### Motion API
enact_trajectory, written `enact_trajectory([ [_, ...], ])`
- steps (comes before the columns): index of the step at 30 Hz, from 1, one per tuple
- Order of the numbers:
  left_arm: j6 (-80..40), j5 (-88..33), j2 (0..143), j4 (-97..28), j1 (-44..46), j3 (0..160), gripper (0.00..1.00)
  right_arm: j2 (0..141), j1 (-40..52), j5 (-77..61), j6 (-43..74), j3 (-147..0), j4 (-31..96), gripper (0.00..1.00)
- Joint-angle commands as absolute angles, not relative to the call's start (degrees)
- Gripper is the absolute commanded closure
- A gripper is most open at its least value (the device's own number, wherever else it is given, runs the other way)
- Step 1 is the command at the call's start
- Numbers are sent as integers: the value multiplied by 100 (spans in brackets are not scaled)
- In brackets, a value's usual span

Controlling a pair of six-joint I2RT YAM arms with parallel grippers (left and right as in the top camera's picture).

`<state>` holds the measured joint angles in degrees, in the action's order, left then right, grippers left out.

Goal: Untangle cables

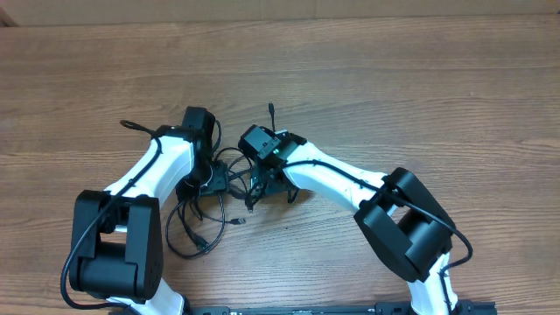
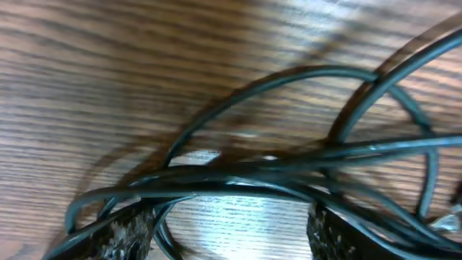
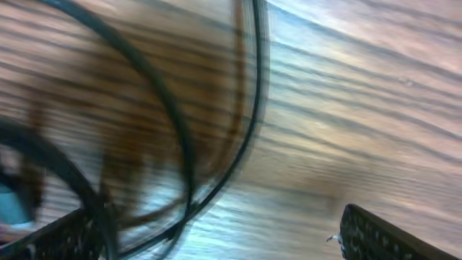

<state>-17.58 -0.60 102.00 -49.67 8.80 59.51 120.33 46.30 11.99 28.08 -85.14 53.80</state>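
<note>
The cables (image 1: 210,206) are thin black cords lying in a tangle on the wooden table, between and below both arms, with loose loops toward the front left and a small plug end (image 1: 241,221). My left gripper (image 1: 199,179) points down into the tangle. In the left wrist view its fingers stand wide apart (image 2: 231,238) with several strands (image 2: 238,173) crossing just beyond the tips. My right gripper (image 1: 267,179) is down at the right side of the tangle. Its fingers are wide apart (image 3: 216,238), with blurred cable loops (image 3: 180,144) by the left finger.
A short black cord end (image 1: 272,112) sticks up behind the right wrist. Another black strand (image 1: 136,128) pokes out left of the left arm. The wooden table (image 1: 420,96) spreads all round; the arm bases stand at the front edge.
</note>
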Motion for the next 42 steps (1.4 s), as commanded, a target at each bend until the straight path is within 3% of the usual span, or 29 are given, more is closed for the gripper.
enact_trajectory([
  [1,-1671,69,10193,-4873,860,5614,31,12228,4370,1887,2768,-8698,5992,0],
  [13,-1809,471,10193,-4191,860,5133,29,12243,3284,1946,2812,-8014,6281,0],
  [17,-1815,827,10193,-4191,860,5137,23,12243,2875,1949,2810,-7708,6187,0],
  [24,-502,-1035,10182,-4211,864,5553,23,12243,2469,1951,2808,-7605,6139,0],
  [27,-493,-1234,10071,-4464,864,5929,25,12245,2408,1955,2808,-7603,6134,0],
  [34,-781,-1428,9424,-4737,867,6276,22,12243,2342,2119,2810,-7603,6110,0],
  [42,-2438,1146,9542,-5586,864,6274,9,12243,2344,2126,2856,-7603,6025,0],
])
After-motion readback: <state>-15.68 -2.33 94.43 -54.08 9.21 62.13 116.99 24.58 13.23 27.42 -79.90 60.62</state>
